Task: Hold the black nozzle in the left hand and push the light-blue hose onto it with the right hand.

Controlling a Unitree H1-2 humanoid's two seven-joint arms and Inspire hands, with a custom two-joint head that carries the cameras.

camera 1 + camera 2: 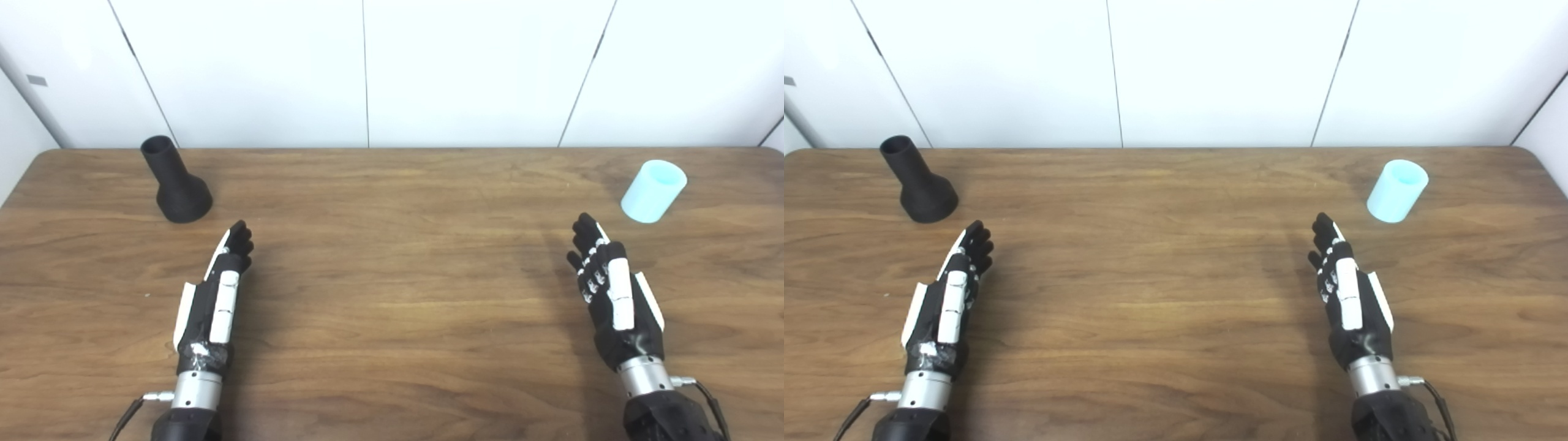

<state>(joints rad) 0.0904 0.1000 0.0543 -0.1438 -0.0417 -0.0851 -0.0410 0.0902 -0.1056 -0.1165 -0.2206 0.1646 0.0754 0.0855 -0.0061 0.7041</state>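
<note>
I see left hand point(211, 300) empty, fingers extended | right hand point(615, 294) likewise | black nozzle point(174, 180), light-blue hose point(653, 190) untouched (far corners) on table point(392, 275)

Left arm: cut off by the bottom edge, only the wrist and the left hand point(211, 300) show.
Right arm: also cut off at the bottom edge below the right hand point(615, 300).
Table point(392, 367): its front edge and most of its side edges are outside the picture.
Palms: turned sideways, their inner sides are hidden.
Nozzle point(174, 184) inside: too dark to see.
</note>
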